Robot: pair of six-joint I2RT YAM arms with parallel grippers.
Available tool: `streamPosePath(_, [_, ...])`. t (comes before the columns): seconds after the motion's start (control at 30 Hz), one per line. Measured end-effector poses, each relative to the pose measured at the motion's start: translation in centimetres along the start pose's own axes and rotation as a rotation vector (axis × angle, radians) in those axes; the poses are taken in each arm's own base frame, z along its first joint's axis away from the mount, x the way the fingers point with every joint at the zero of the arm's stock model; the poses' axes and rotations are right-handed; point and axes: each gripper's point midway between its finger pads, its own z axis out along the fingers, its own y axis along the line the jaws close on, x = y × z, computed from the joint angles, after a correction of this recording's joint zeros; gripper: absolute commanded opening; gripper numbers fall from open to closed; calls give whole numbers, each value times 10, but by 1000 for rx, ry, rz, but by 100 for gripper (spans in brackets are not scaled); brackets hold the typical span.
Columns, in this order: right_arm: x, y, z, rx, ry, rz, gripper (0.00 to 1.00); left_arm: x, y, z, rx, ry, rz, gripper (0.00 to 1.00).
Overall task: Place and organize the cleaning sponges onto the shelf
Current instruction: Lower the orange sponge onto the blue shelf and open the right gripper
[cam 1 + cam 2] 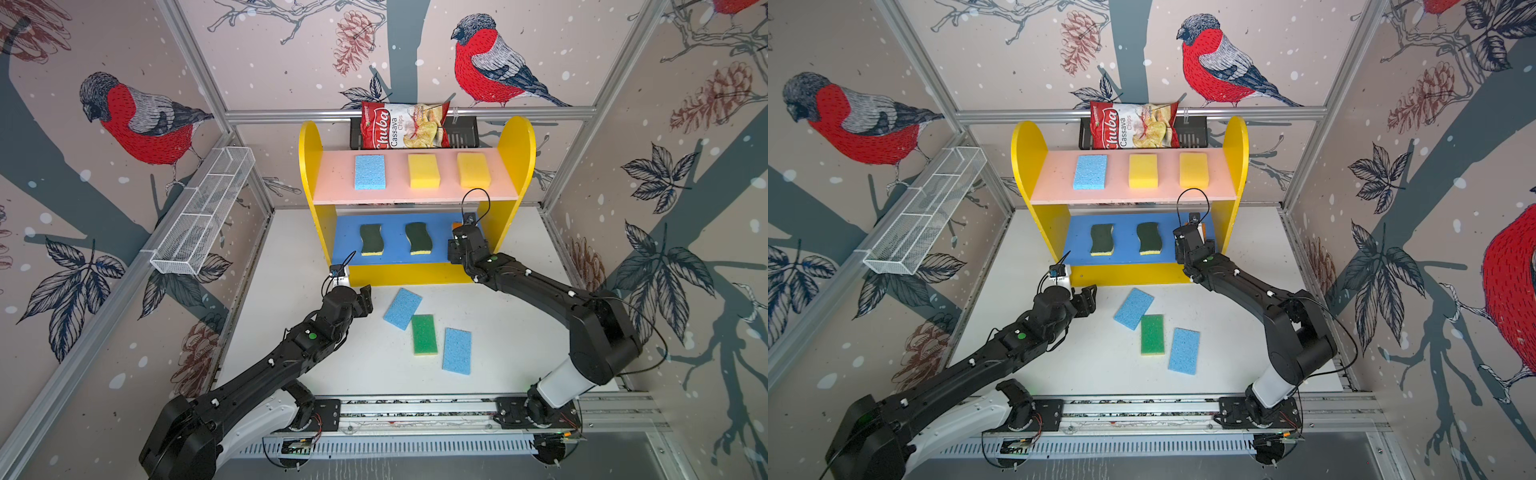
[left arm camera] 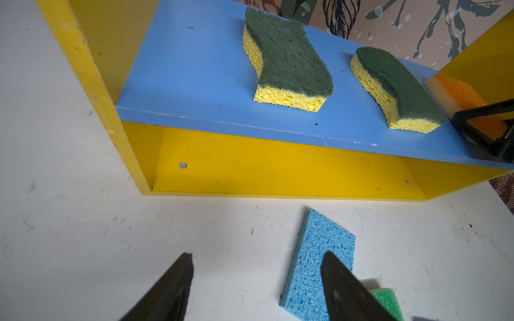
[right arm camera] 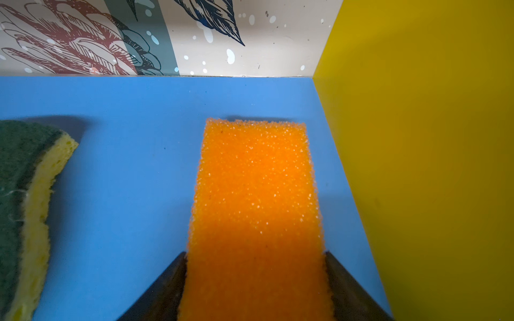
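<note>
On blue middle board (image 3: 125, 166) of yellow wooden shelf (image 1: 516, 153), by R side panel, lies flat orange foam sponge (image 3: 254, 180); right gripper (image 3: 255, 254) fingers clamp its long sides. Left gripper (image 2: 256, 255) gapes, nothing btwn fingers, over white tabletop (image 1: 365, 374) near light-blue rectangular foam sponge (image 2: 311, 250). Two dark-green wavy sponges (image 1: 371, 240) w/ yellow backing sit on same board, left of orange one in both top views.
</note>
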Motion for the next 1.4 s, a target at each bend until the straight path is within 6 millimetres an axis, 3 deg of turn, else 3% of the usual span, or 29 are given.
streamPosePath(0.5, [4, 7, -8, -60, 2, -47, 71, 2, 2, -1, -5, 8, 0, 73])
streamPosePath(0.9, [0, 12, -2, -59, -4, -48, 72, 2, 2, -2, -4, 6, -1, 73])
streamPosePath(1.4, [-1, 7, -7, -39, 0, -55, 87, 3, 2, -1, -6, 9, 0, 73])
